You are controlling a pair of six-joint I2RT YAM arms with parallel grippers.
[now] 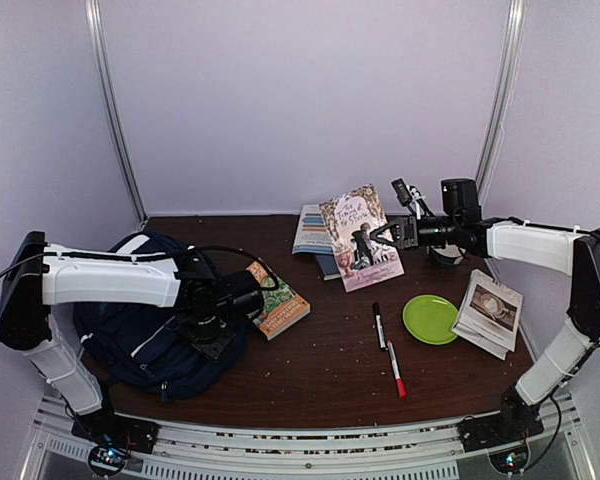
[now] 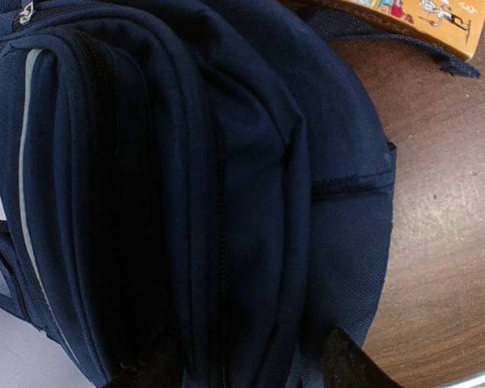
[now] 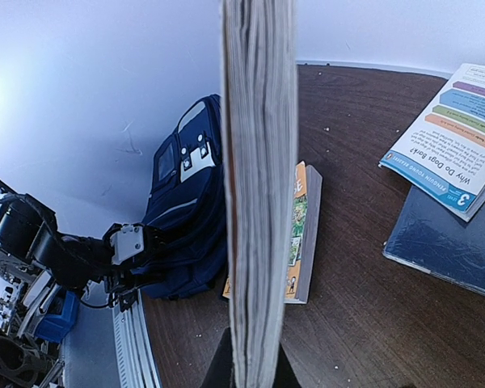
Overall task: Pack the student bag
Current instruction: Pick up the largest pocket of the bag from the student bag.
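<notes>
Brown table (image 1: 320, 345): student bag (image 1: 130, 340), orange book (image 1: 280, 305), markers (image 1: 378, 325), green plate (image 1: 430, 318), booklet (image 1: 490, 312).

**Top external:** fixed and high, behind the near edge. It faces down and forward over the whole dark brown wooden table (image 1: 320, 370) to the plain white back wall (image 1: 300, 100). It is the widest and most distant of the three views.

**Left wrist:** pointed down, very close over the large navy-blue fabric backpack (image 2: 186, 202), which fills most of the frame. A strip of table shows on the right and a corner of the orange-covered paperback book (image 2: 412, 16) at the top.

**Right wrist:** low over the far right of the table, facing left across it. The page edge of a thin pink-covered picture book (image 3: 259, 186) stands right at the lens and splits the view.

**Shared:** the backpack and the orange paperback appear in all three views. The right wrist view also takes in the white-and-black left arm (image 3: 65, 250).
</notes>
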